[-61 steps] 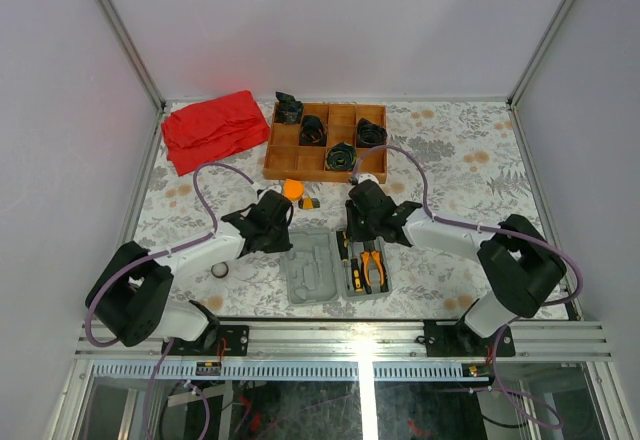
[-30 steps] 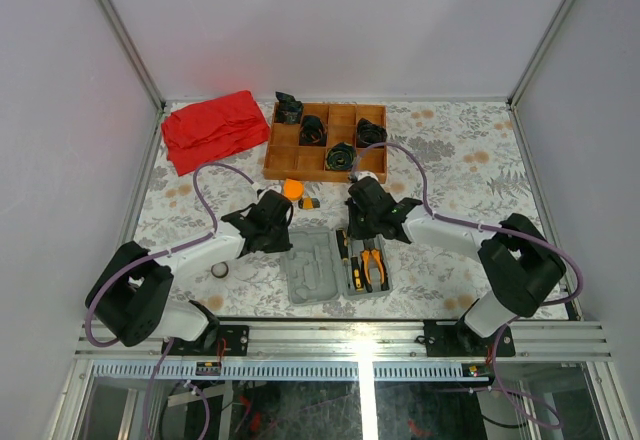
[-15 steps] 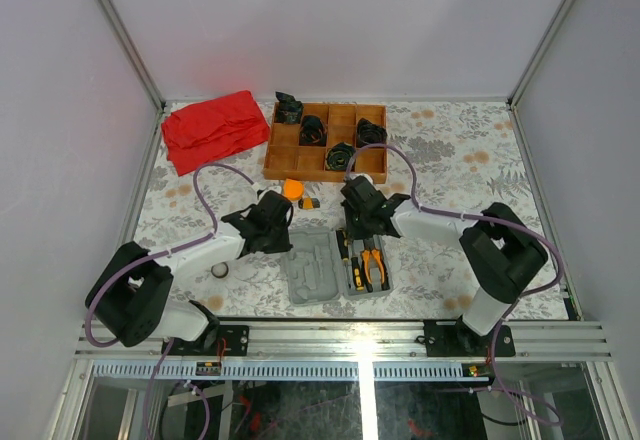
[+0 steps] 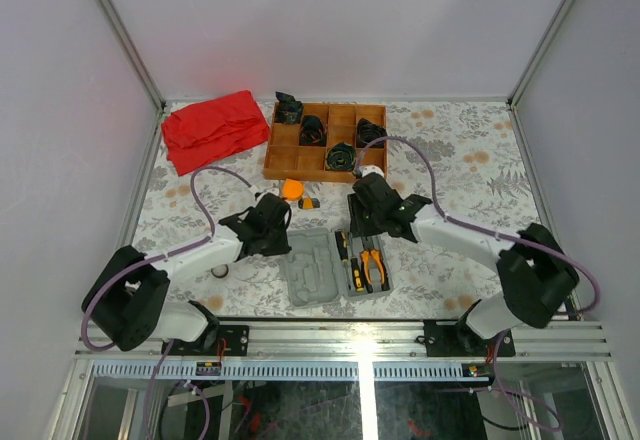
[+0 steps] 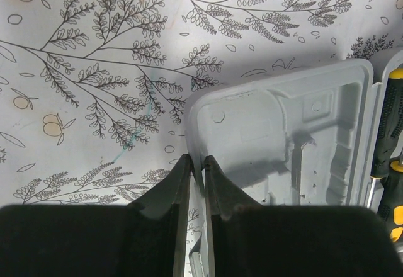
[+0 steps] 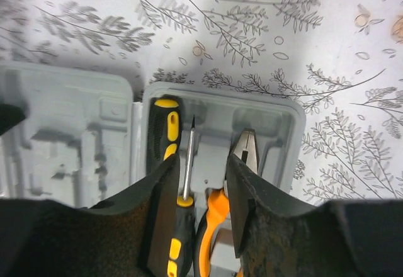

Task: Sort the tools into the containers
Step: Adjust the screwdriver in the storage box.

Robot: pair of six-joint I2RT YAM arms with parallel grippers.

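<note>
Right gripper (image 6: 200,163) has just spread its fingers about halfway, so the thin screwdriver (image 6: 189,141) lies loose between them, not held. It sits in the grey case (image 5: 271,119) at near centre, tip pointing far, beside the pliers (image 6: 217,217). My left gripper (image 5: 196,163) is pinched tight on the case's left rim. Next up, I reckon, is the tape measure (image 4: 291,189). That's just beyond the case, far-left of my right fingers. Left is nearer but busy.
</note>
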